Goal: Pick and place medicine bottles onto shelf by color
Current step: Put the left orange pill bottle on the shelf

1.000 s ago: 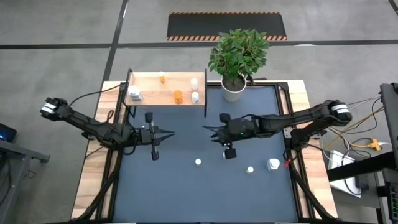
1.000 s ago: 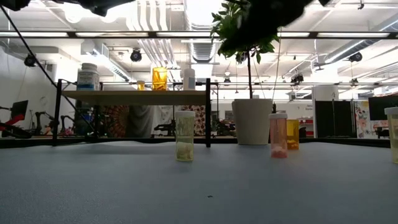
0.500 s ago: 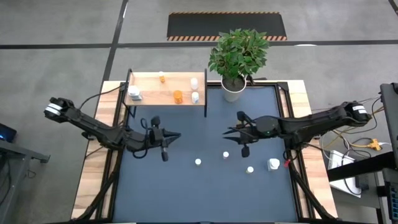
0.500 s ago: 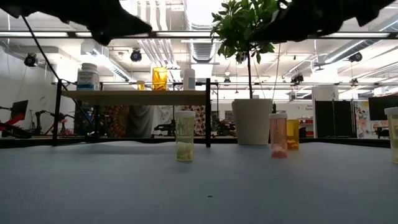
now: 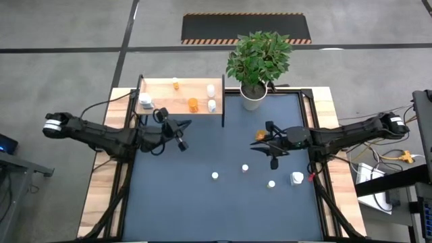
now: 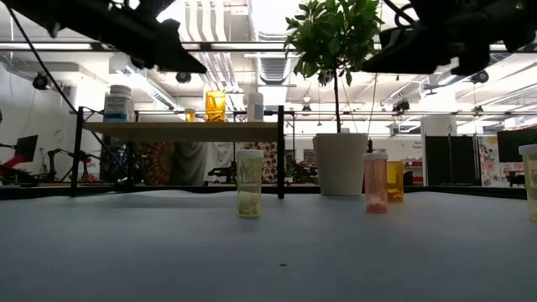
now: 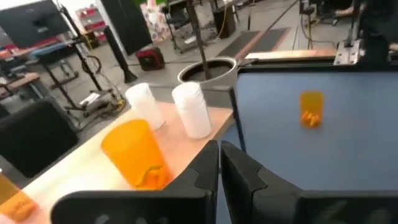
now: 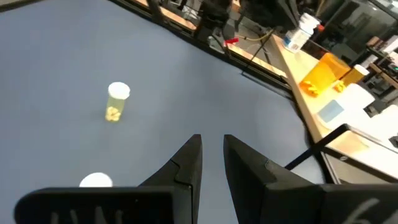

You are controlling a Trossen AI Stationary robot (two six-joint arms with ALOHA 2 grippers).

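ahead of the left gripper (image 7: 219, 163), jaws nearly closed and empty: shelf (image 5: 162, 101) of pale wood, black frame. stock on it: one orange bottle (image 7: 132, 151) closest to the fingertips, two white bottles (image 7: 191, 109) just beyond, another orange one at the near left. one amber bottle (image 7: 311, 109) stands on the blue table (image 5: 202, 202), off to the side and past the shelf edge.

below the right gripper (image 8: 211, 163), jaws a narrow slit apart and empty: one clear bottle (image 8: 115, 101) with yellow pills, ahead and to one side; a white cap (image 8: 96, 180) close by the finger base.

handling, judged: small rigid plastic, light, smooth and likely slippery, tall for its base so easily tipped. take hold across the round body below the cap, jaws squared to it, gentle squeeze.
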